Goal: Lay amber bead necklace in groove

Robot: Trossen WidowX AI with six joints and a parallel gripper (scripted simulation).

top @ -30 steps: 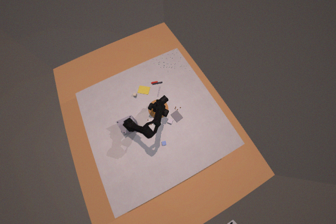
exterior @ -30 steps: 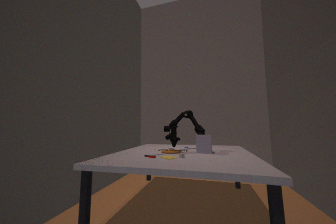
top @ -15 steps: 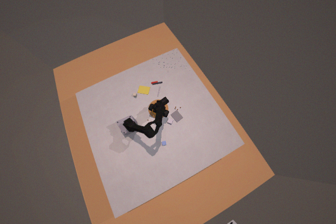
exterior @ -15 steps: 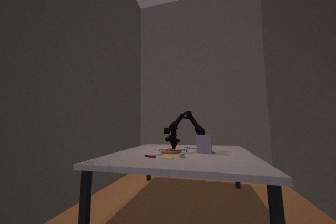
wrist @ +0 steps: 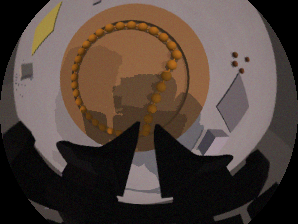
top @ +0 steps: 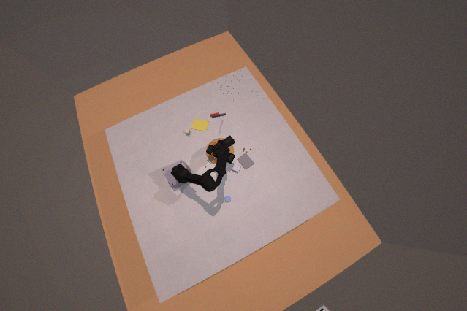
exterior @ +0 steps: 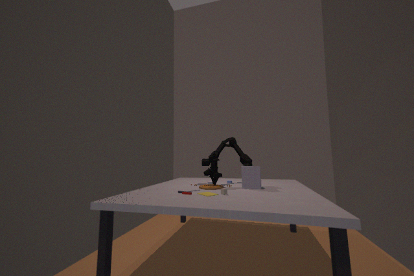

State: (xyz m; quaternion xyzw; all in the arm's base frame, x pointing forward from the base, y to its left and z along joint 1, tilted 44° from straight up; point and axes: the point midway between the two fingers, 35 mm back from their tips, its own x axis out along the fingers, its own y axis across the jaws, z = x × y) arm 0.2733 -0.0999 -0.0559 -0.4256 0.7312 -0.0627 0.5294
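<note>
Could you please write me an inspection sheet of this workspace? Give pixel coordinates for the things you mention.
surface: pale table (top: 278, 182) (exterior: 262, 205) (wrist: 250, 40), dark specks near one corner.
job's things: the amber necklace (wrist: 132, 24) lies on the round board (top: 214, 141) (exterior: 211, 187) (wrist: 135, 12); its left side follows the groove, its right side cuts inside it.
clutter: yellow sheet (top: 199, 125) (exterior: 208, 194) (wrist: 46, 29), red-and-dark item (top: 214, 114) (exterior: 186, 193), grey square (top: 245, 160) (wrist: 233, 104), blue block (top: 227, 198) (exterior: 229, 181), cream block (top: 187, 131) (exterior: 223, 192) (wrist: 27, 71), loose brown beads (wrist: 235, 63).
grippers: gripper (exterior: 214, 184) (wrist: 147, 125) over the board's edge, jaws slightly apart; whether they grip a bead cannot be told.
cables: nothing seen.
surroundings: plain walls (exterior: 246, 81), orange-brown floor (top: 149, 77) (exterior: 83, 256).
</note>
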